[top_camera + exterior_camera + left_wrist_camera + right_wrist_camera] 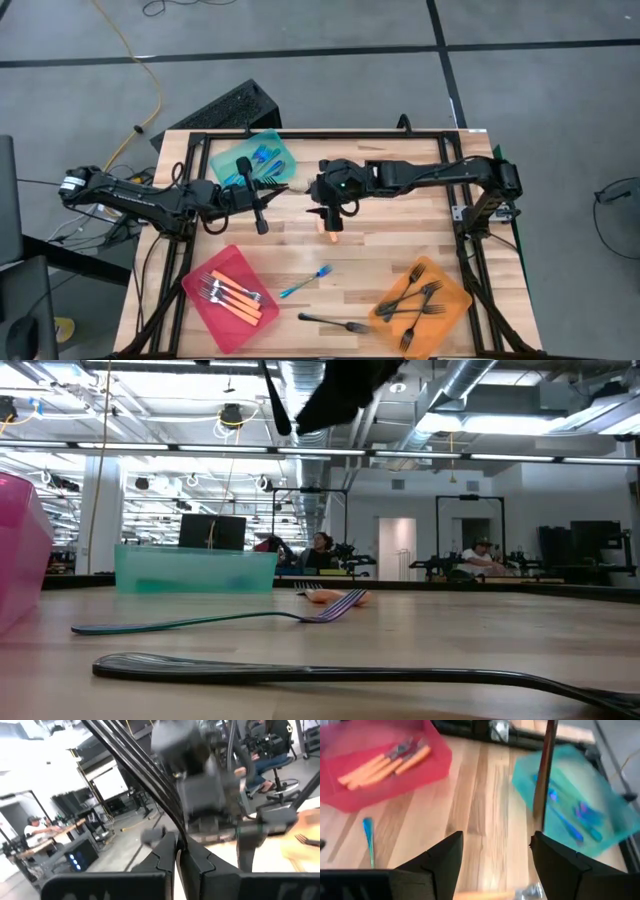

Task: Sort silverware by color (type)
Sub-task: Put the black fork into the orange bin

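Right tool (331, 222), jaws apart above an orange fork (329, 228) lying mid-desk (380, 250); left tool (262, 226) closed. Next: take the fork from the left tool.

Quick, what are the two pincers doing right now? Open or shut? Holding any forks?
Left pincer: shut, holding a fork, beside the teal tray.
Right pincer: open and empty, over an orange-handled fork lying on the table.

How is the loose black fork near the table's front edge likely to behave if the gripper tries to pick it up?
The black fork lies flat on the table, so pinching it looks awkward. Its slim handle suggests it is light and apt to slide or spin when nudged. It probably stays stiff, and rolling seems unlikely.
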Controlling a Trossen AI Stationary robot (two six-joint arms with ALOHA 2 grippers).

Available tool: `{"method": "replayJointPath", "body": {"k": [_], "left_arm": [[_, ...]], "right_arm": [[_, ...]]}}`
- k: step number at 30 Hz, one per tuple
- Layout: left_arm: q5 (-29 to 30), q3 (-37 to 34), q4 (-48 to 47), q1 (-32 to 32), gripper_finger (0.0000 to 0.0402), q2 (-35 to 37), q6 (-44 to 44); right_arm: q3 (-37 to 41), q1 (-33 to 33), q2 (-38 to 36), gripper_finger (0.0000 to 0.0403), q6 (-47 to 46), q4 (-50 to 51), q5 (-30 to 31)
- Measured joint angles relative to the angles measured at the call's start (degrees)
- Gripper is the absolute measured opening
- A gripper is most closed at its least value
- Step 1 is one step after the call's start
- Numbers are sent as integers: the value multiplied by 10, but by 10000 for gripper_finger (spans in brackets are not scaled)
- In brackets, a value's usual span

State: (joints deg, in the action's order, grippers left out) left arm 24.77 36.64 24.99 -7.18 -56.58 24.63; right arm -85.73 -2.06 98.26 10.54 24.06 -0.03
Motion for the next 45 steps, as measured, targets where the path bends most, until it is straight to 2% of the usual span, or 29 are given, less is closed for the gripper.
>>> {"method": "replayJointPath", "body": {"k": [5,12,22,28,32,36,41,45], "left_arm": [[-2,9,-15,-2,0,0,11],[-61,11,-10,-1,0,-18,-13],[-92,24,126,1,0,-165,-70],[-113,133,117,1,0,-277,-123],[-155,242,19,1,0,-356,-113],[-193,357,-66,-3,0,-434,-61],[-238,444,-56,-16,0,-506,14],[-250,472,-25,-32,0,-543,114]], "right_arm": [[0,-14,-9,255,12,96,12],[0,-39,-97,255,33,249,65],[0,-101,-245,255,14,254,104],[0,-140,-301,255,-23,245,107],[0,-147,-313,255,-41,249,107],[0,-145,-317,255,-47,258,107],[0,-137,-315,255,-42,281,107],[0,-138,-315,255,-41,295,107]]}}
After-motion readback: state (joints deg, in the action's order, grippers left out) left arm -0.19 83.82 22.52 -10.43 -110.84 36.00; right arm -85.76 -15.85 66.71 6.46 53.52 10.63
